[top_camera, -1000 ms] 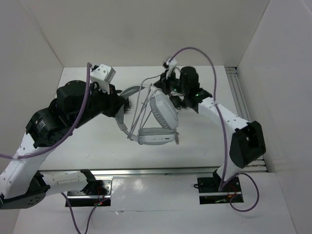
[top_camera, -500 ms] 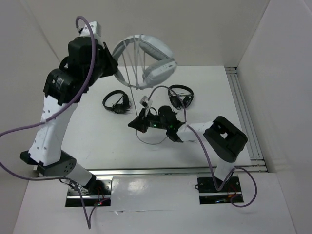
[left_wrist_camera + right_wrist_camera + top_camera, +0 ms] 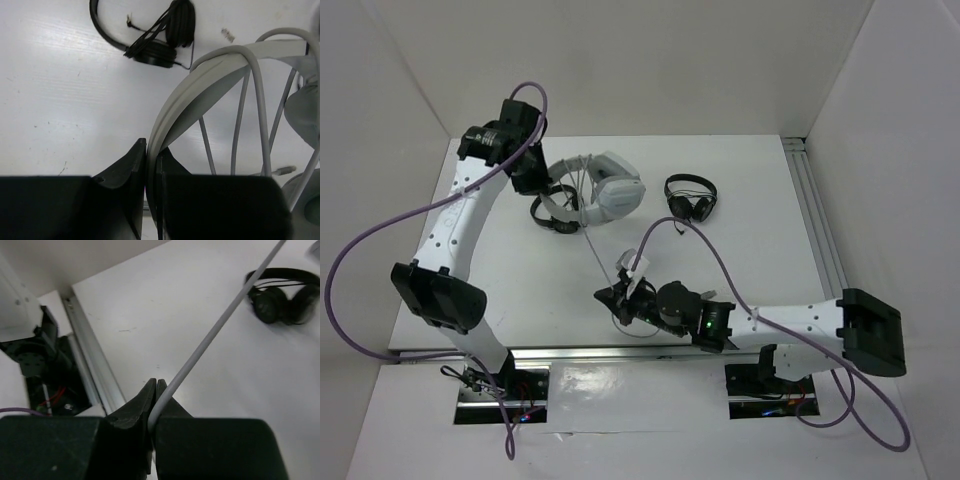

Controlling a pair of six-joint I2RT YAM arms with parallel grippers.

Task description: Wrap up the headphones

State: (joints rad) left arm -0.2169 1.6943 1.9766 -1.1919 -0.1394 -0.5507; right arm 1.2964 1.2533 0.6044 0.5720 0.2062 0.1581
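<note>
The white and light-grey headphones (image 3: 605,190) hang above the back left of the table, with several turns of grey cable over the headband (image 3: 210,82). My left gripper (image 3: 542,180) is shut on the headband; its jaws clamp the band edge in the left wrist view (image 3: 151,165). The thin grey cable (image 3: 597,258) runs taut from the headphones down to my right gripper (image 3: 618,300), low near the front edge. In the right wrist view the right gripper (image 3: 155,407) is shut on the cable (image 3: 220,322).
One small black headphone (image 3: 552,212) lies under the white one, also seen in the left wrist view (image 3: 160,37). A second black headphone (image 3: 690,195) lies at the back middle and shows in the right wrist view (image 3: 280,295). An aluminium rail (image 3: 640,350) runs along the front edge.
The left arm has lowered the headphones from high at the back down near the table. The right gripper has moved toward the front edge, drawing the cable out straight.
</note>
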